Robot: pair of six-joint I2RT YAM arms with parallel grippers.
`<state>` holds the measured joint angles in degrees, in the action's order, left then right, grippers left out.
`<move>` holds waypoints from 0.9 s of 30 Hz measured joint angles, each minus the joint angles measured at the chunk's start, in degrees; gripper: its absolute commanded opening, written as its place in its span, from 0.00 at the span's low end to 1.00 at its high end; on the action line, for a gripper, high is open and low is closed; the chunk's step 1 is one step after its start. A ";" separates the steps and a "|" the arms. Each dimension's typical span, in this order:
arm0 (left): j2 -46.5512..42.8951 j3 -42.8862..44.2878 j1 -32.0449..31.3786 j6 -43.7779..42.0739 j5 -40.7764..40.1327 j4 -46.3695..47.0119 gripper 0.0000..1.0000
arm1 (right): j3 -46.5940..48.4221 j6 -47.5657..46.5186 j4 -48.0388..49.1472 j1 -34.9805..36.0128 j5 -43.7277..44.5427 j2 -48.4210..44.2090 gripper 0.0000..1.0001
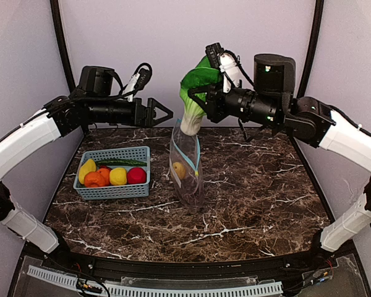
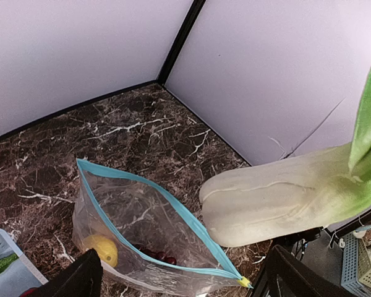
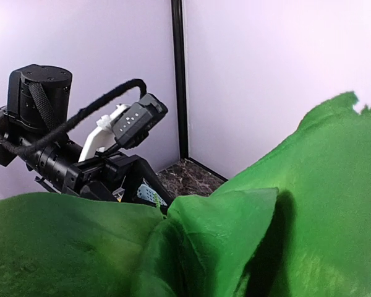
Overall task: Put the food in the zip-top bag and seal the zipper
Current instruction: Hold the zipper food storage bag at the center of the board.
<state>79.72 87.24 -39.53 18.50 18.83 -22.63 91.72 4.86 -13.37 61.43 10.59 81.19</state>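
Observation:
The clear zip-top bag [image 1: 187, 176] stands upright mid-table with its mouth open. Its teal zipper [image 2: 180, 210] runs round the mouth. A yellow piece [image 2: 102, 248] and purple grapes [image 2: 159, 255] lie inside. My right gripper [image 1: 204, 94] is shut on the green-leafed cabbage [image 1: 193, 77] and holds it in the air, white stem [image 2: 278, 198] down, just above and beside the bag's mouth. In the right wrist view the leaves [image 3: 235, 235] hide my fingers. My left gripper [image 1: 165, 113] is open and empty, in the air left of the cabbage and above the bag.
A teal lattice basket [image 1: 114, 190] stands left of the bag, holding yellow, orange and red pieces and a green cucumber [image 1: 120, 163]. Purple walls with black posts close in the back and sides of the table.

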 measured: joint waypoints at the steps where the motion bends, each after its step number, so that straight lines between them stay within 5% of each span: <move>1: 1.42 0.00 0.26 0.50 0.17 0.09 0.91 | 0.83 0.13 -0.87 -0.04 0.81 1.14 0.00; 27: 19.30 7.23 4.87 1.57 5.53 -1.73 0.46 | 6.34 4.94 -9.05 -4.55 -1.79 10.27 0.00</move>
<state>99.02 94.48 -34.65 20.08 24.36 -24.36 98.06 9.80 -22.41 56.88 8.80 91.46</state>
